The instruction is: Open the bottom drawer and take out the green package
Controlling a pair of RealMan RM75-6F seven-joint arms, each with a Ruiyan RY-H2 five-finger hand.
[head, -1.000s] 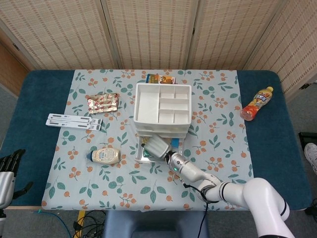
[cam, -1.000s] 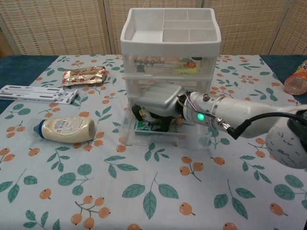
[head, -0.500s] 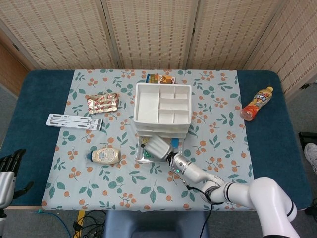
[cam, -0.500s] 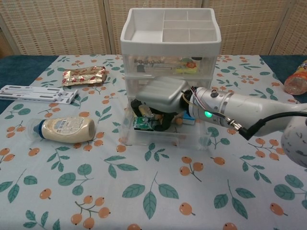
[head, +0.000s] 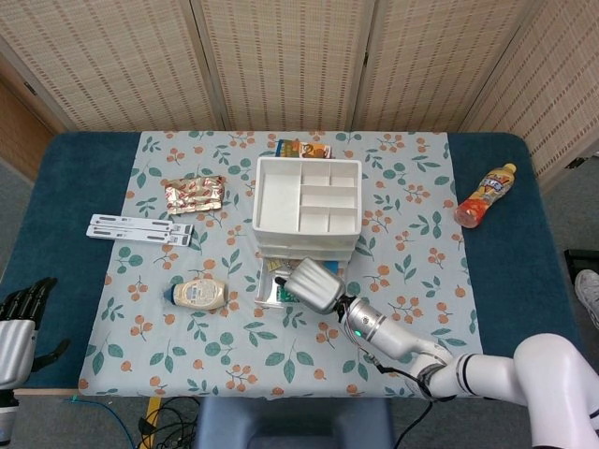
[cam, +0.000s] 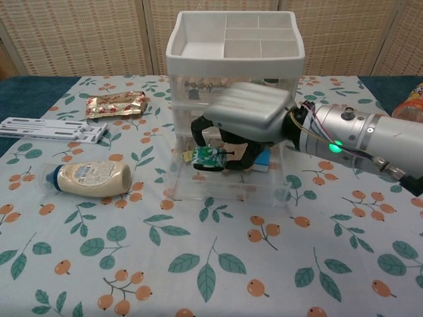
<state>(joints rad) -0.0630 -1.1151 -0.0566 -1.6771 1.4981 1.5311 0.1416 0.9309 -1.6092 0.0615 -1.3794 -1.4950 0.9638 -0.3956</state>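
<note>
Floral tablecloth [cam: 218,264]; right hand [cam: 244,122] holds green package [cam: 206,158], label unreadable.

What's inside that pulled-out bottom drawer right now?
A blue item lies in the bottom drawer. The right hand holds the green package above it and covers part of the inside.

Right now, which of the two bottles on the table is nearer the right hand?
The cream-coloured squeeze bottle lying on its side left of the drawer unit. The orange drink bottle sits far off near the table's right edge, away from the right hand.
</note>
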